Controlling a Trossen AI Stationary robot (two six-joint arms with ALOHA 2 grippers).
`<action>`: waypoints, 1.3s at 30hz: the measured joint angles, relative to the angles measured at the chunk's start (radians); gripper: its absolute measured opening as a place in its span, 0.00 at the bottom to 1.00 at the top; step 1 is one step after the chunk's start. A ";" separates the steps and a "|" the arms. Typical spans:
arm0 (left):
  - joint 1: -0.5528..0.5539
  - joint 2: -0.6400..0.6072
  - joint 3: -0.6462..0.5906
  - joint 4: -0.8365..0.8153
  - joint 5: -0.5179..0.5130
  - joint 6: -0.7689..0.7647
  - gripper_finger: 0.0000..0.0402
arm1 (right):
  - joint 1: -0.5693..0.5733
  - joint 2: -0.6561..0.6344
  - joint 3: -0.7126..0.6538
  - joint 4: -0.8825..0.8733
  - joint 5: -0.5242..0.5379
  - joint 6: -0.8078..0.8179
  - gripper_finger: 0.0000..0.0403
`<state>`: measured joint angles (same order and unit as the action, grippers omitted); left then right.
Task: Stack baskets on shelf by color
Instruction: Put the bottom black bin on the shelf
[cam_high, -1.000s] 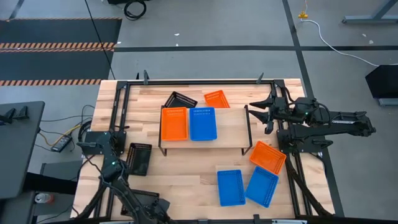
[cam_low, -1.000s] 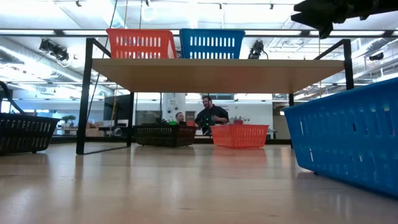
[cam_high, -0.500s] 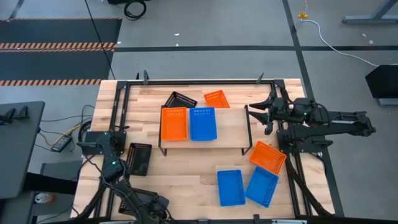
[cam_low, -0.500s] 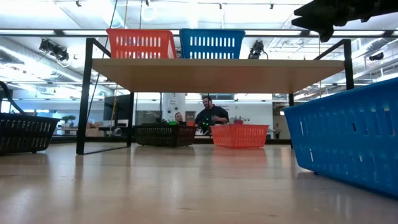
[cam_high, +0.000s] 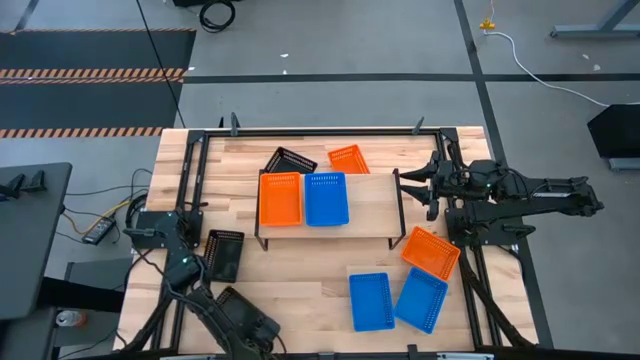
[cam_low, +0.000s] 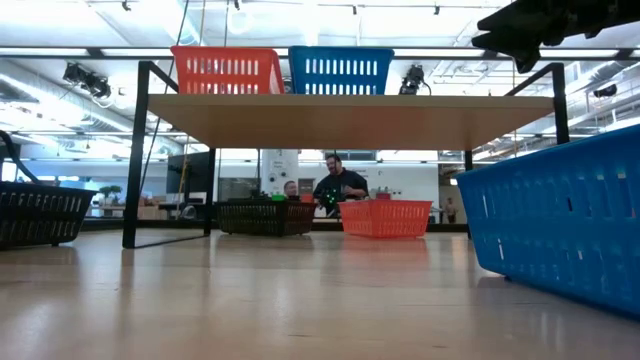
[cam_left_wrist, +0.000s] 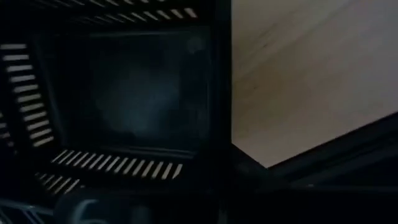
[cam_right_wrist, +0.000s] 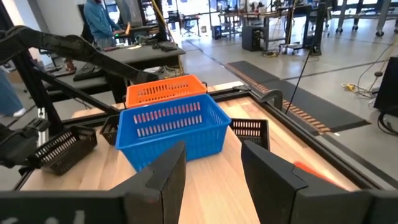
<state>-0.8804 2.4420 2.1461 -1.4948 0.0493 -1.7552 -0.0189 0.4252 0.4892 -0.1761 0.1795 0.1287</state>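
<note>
High view: the shelf (cam_high: 370, 208) stands mid-table, long axis running left to right. On its left part sit an orange basket (cam_high: 280, 199) and a blue basket (cam_high: 326, 198), side by side and touching, long axes crosswise to the shelf — both empty. The right part of the board is bare. Behind the shelf lie a tilted black basket (cam_high: 289, 160) and a smaller-looking orange one (cam_high: 348, 158). Two blue baskets (cam_high: 371, 300) and an orange one (cam_high: 431, 251) lie at the front right. The left gripper (cam_high: 262, 330) is at the near edge, clenched, on the rim of a black basket (cam_high: 224, 255). The right gripper (cam_high: 432, 185) hovers just off the shelf's right end.

Right wrist view: its fingers (cam_right_wrist: 163, 180) stand parted, holding nothing.
</note>
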 joint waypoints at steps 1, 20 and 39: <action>0.005 0.000 0.011 0.003 0.000 0.014 0.03 | 0.000 0.000 0.000 0.000 0.000 0.000 0.40; 0.148 -0.091 0.209 -0.060 -0.241 0.682 0.01 | 0.003 0.000 0.000 -0.004 -0.050 -0.030 0.40; 0.297 -0.211 0.210 0.065 -0.222 1.007 0.01 | 0.003 0.000 0.000 0.001 -0.032 -0.044 0.40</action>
<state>-0.5833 2.2307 2.3562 -1.4302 -0.1728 -0.7483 -0.0162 0.4248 0.4889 -0.1750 0.1470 0.0847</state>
